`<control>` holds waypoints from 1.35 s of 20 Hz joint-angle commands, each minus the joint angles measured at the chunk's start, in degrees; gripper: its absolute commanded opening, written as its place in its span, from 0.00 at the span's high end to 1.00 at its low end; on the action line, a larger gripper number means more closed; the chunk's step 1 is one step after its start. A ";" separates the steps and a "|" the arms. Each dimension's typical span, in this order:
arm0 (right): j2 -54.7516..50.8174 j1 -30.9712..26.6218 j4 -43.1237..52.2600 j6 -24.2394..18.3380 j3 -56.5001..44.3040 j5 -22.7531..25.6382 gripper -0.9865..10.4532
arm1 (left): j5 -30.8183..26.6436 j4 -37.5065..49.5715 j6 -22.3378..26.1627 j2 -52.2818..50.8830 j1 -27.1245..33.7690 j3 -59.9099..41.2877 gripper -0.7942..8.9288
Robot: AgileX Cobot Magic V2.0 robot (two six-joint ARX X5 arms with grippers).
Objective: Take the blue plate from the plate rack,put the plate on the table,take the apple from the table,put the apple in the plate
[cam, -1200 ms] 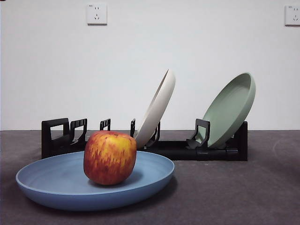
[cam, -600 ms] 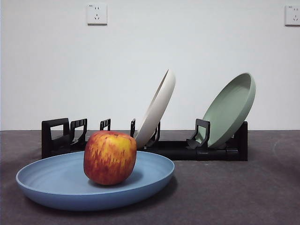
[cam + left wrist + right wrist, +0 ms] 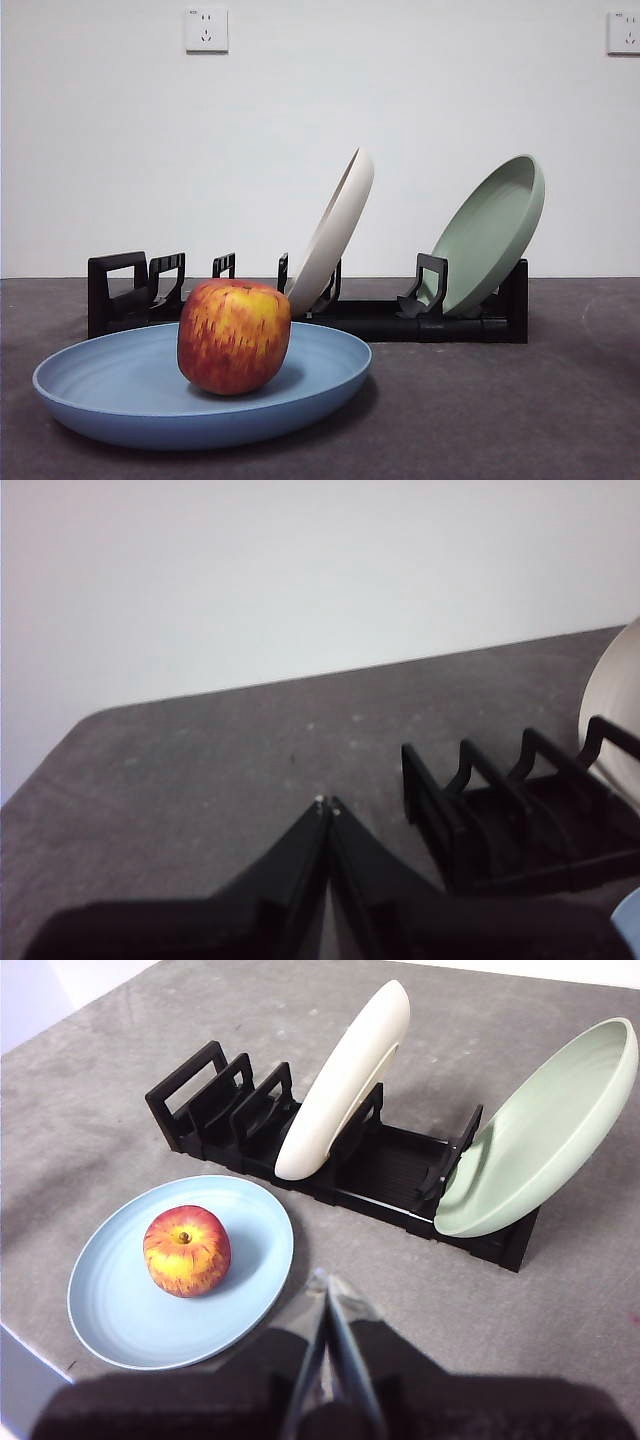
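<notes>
The apple point(image 3: 234, 336), red streaked with yellow, sits in the blue plate point(image 3: 110, 395), which lies flat on the dark grey table point(image 3: 500, 410) in front of the black plate rack point(image 3: 130, 290). The right wrist view shows the apple point(image 3: 187, 1251) near the centre of the plate point(image 3: 120, 1310), with the rack point(image 3: 390, 1175) behind. My right gripper point(image 3: 328, 1290) is shut and empty, held high above the table beside the plate. My left gripper point(image 3: 327, 804) is shut and empty, over bare table near the rack's loop end point(image 3: 470, 815). Neither gripper shows in the front view.
A cream-white plate point(image 3: 335, 230) and a sage-green plate point(image 3: 490, 235) lean in the rack; both show in the right wrist view, cream point(image 3: 345, 1080) and green point(image 3: 540, 1130). A white wall with two sockets stands behind the table.
</notes>
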 commanded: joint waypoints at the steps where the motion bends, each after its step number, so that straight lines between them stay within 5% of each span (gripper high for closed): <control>1: -0.07 0.04 0.31 0.59 -0.22 0.15 0.91 | 0.04 1.09 -0.85 -2.43 1.05 -2.69 0.92; 16: -0.07 0.04 0.31 0.57 -0.22 0.15 0.91 | -0.22 -9.33 -1.51 -10.91 3.39 -9.88 0.92; 27: -0.07 0.04 0.31 0.57 -0.22 0.17 0.91 | 0.17 -9.16 -1.90 -10.91 4.02 -9.86 0.92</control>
